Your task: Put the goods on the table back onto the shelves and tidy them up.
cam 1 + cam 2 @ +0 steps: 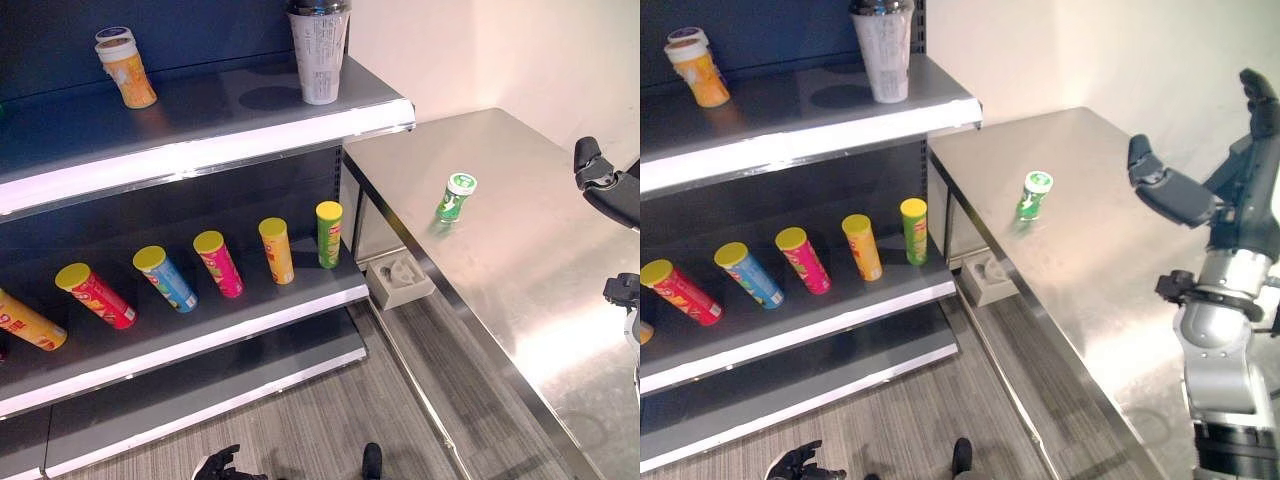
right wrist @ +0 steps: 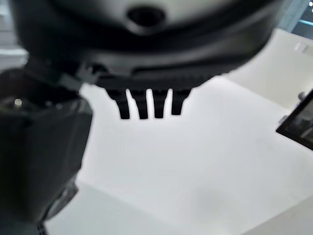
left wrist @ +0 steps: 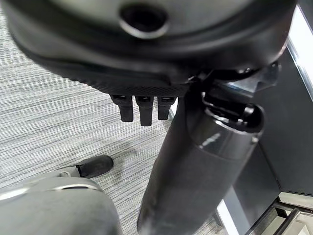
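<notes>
Left eye view: small green can (image 1: 455,196) upright on steel table (image 1: 540,270), well ahead of right hand (image 1: 604,186). Right eye view: right hand raised above table, spread, empty. Left wrist view: left hand (image 3: 142,105) low over floor, fingers straight, empty. Right wrist view: fingers (image 2: 146,104) straight, apart.

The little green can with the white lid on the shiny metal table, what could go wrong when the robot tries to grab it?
The small green can with the white lid stands alone and upright on the smooth steel table. The open right hand, raised beside it and empty, could nudge it over so it rolls away. It also stands fairly near the table's shelf-side edge, so a push that way might drop it onto the grey floor.
</notes>
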You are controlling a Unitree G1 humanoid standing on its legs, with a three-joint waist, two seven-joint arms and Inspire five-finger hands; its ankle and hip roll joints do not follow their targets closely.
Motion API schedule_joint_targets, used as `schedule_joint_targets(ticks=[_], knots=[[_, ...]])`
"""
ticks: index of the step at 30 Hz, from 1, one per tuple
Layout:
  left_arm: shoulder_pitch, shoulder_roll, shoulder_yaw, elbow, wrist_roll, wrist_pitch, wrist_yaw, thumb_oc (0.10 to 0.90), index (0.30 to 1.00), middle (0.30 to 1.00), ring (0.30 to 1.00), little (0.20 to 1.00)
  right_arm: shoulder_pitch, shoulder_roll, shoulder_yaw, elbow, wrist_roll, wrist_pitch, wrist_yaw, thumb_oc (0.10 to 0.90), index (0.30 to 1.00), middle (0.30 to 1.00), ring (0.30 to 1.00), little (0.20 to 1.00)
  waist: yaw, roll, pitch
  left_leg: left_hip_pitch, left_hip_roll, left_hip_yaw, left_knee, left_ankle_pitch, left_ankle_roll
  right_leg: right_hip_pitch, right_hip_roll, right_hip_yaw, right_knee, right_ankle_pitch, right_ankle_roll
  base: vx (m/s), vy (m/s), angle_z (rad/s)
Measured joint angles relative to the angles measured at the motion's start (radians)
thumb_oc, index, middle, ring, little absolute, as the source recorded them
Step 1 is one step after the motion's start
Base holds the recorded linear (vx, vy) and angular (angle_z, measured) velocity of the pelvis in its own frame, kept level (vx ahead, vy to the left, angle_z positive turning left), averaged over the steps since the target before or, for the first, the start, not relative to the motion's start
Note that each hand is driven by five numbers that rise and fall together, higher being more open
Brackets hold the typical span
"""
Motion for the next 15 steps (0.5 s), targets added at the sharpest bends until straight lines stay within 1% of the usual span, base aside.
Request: schedule_joint_targets(ticks=[4, 7, 8, 9, 10, 11, 12, 13, 14, 15], knots=[[0.001, 0.0, 0.0, 0.001, 0.0, 0.0, 0.0, 0.8, 0.9, 0.9, 0.9, 0.9, 0.002, 0.0, 0.001, 0.0, 0.001, 0.0, 0.013, 0.8, 0.9, 0.9, 0.9, 0.9, -0.001, -0.001, -0.007, 0.004, -0.001, 0.004, 0.0, 0.0, 0.0, 0.0, 0.001, 0.007, 0.0, 0.002, 0.001, 0.01, -0.006, -0.04], [0.003, 0.0, 0.002, 0.0, -0.001, 0.0, 0.0, 0.8, 0.9, 0.9, 0.9, 0.9, 0.012, 0.0, 0.002, 0.0, 0.005, -0.005, 0.018, 0.8, 0.9, 0.9, 0.9, 0.9, -0.002, -0.002, -0.006, 0.003, 0.001, 0.006, 0.004, 0.001, -0.001, -0.002, 0.004, 0.01, 0.001, 0.002, 0.001, -0.15, -0.081, -0.02], [0.003, 0.007, 0.002, -0.013, -0.001, 0.001, 0.0, 0.8, 0.9, 0.9, 0.9, 0.9, 0.026, 0.001, 0.004, 0.0, 0.01, -0.015, 0.018, 0.8, 0.9, 0.9, 0.9, 0.9, -0.002, -0.012, -0.012, -0.04, 0.003, 0.005, 0.044, -0.016, -0.002, -0.018, 0.006, 0.013, 0.001, 0.002, 0.001, -0.22, -0.051, 0.0], [-0.016, 0.037, 0.003, -0.037, -0.002, -0.002, 0.0, 0.8, 0.9, 0.9, 0.9, 0.9, 0.031, 0.001, 0.01, 0.0, 0.014, -0.027, 0.022, 0.8, 0.9, 0.9, 0.9, 0.9, 0.005, -0.053, 0.009, -0.16, 0.003, -0.01, 0.229, -0.05, -0.006, -0.064, -0.001, 0.039, 0.016, -0.003, -0.016, -0.13, 0.031, -0.05], [-0.039, 0.053, 0.002, -0.04, -0.005, -0.002, 0.0, 0.8, 0.9, 0.9, 0.9, 0.9, 0.03, 0.003, 0.011, 0.001, 0.026, -0.033, 0.031, 0.8, 0.9, 0.9, 0.9, 0.9, 0.019, -0.078, 0.033, -0.236, -0.001, -0.052, 0.354, -0.063, -0.017, -0.077, -0.01, 0.053, 0.014, -0.002, -0.028, 0.0, 0.138, -0.09], [-0.06, 0.06, 0.003, -0.038, -0.016, -0.002, 0.0, 0.8, 0.9, 0.9, 0.9, 0.9, 0.028, 0.003, 0.011, 0.007, 0.033, -0.037, 0.039, 0.8, 0.9, 0.9, 0.9, 0.9, 0.028, -0.098, 0.058, -0.301, 0.0, -0.111, 0.479, -0.07, -0.025, -0.075, -0.013, 0.066, 0.013, 0.011, -0.048, 0.07, 0.117, -0.11], [-0.075, 0.059, 0.005, -0.041, -0.047, -0.006, 0.0, 0.8, 0.9, 0.9, 0.9, 0.9, 0.028, 0.004, 0.013, 0.008, 0.036, -0.037, 0.044, 0.8, 0.9, 0.9, 0.9, 0.9, 0.029, -0.101, 0.072, -0.345, 0.004, -0.157, 0.535, -0.106, -0.04, -0.07, -0.012, 0.067, 0.009, 0.013, -0.05, 0.11, 0.16, -0.06], [-0.081, 0.063, -0.004, -0.045, -0.06, -0.015, -0.002, 0.8, 0.9, 0.9, 0.9, 0.9, 0.027, 0.01, 0.024, 0.008, 0.042, -0.038, 0.049, 0.8, 0.9, 0.9, 0.9, 0.9, 0.028, -0.099, 0.072, -0.342, 0.018, -0.174, 0.46, -0.112, -0.047, -0.076, -0.008, 0.057, 0.007, 0.011, -0.048, 0.11, 0.198, -0.1], [-0.096, 0.062, -0.024, -0.042, -0.059, -0.015, -0.002, 0.8, 0.9, 0.9, 0.9, 0.9, 0.017, 0.01, 0.029, 0.007, 0.044, -0.041, 0.054, 0.8, 0.9, 0.9, 0.9, 0.9, 0.023, -0.092, 0.077, -0.332, 0.038, -0.19, 0.366, -0.11, -0.05, -0.085, -0.008, 0.067, 0.012, 0.008, -0.043, 0.14, 0.295, -0.22], [-0.111, 0.062, -0.048, -0.034, -0.059, -0.014, -0.002, 0.8, 0.9, 0.9, 0.9, 0.9, 0.004, 0.01, 0.034, 0.009, 0.048, -0.043, 0.054, 0.8, 0.9, 0.9, 0.9, 0.9, 0.018, -0.086, 0.087, -0.324, 0.027, -0.212, 0.308, -0.107, -0.051, -0.089, -0.009, 0.088, -0.002, -0.011, -0.018, 0.18, 0.453, -0.53]])
